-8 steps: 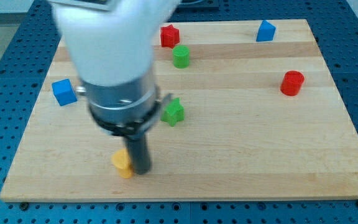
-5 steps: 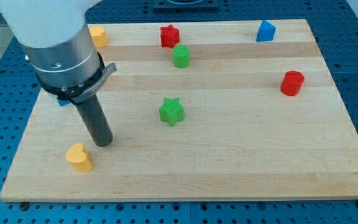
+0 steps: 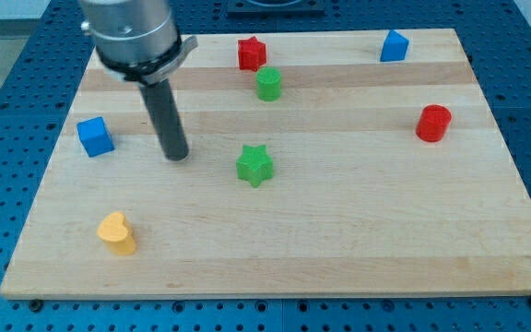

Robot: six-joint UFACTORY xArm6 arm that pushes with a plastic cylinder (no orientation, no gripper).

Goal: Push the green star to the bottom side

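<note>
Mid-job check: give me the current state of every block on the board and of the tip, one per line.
green star: mid-board, untouched, not yet at the bottom side.
my tip: on the board, to the view's left of the green star, apart from it.
blue cube: left of my tip, free.
yellow heart: bottom left, free.
green cylinder: below the red star, apart.
red cylinder: right side, alone.
blue block: top right edge.

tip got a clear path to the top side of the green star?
Probably yes. My tip sits to the view's left of the green star, with bare board between them; the green cylinder lies well above, leaving room to come round.
</note>
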